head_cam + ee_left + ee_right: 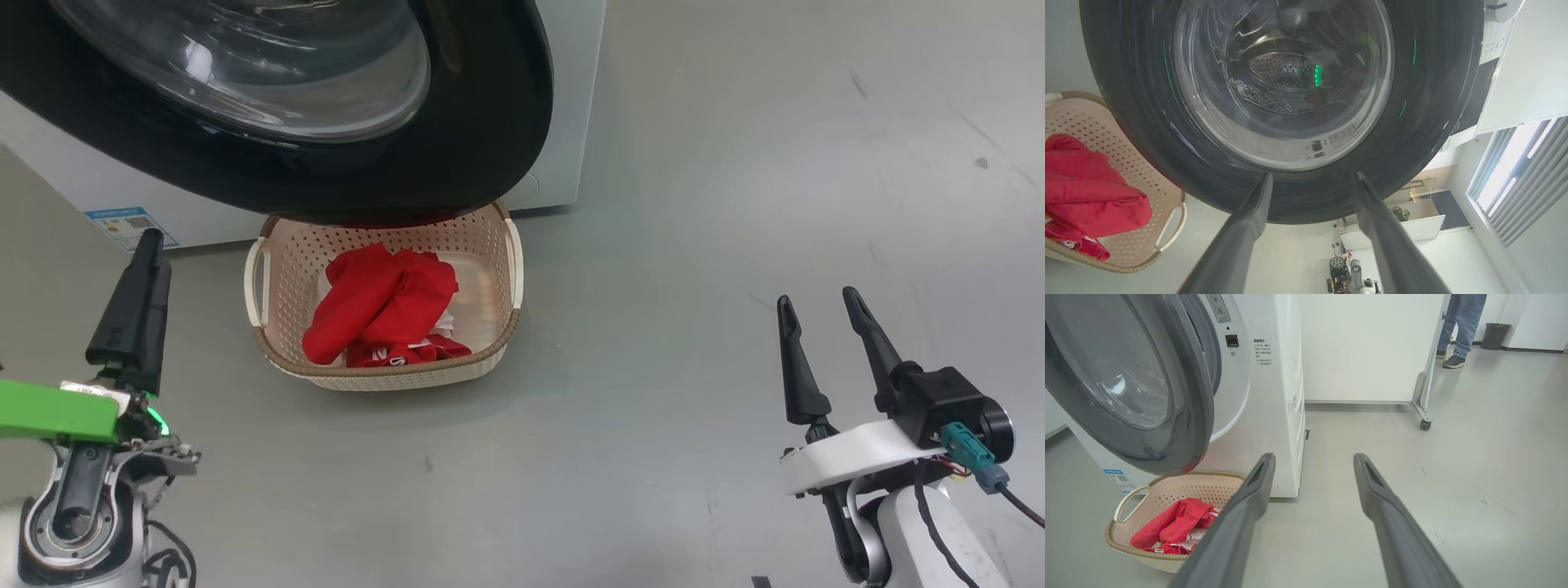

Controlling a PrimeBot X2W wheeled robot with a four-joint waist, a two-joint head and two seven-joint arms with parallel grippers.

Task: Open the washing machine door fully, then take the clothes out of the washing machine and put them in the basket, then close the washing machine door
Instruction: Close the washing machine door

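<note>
The washing machine door stands partly open, and its black rim and glass bowl hang over the back of the basket. Red clothes lie heaped in that cream basket on the floor in front of the white washing machine. My left gripper is left of the basket. In the left wrist view it is open, close to the door's outer face, with the basket and the clothes at the left. My right gripper is open and holds nothing, well right of the basket.
The right wrist view has the door ajar from the machine front. A white wheeled panel stands behind the machine. A person's legs and a dark bin are at the far right. Grey floor spreads to the right.
</note>
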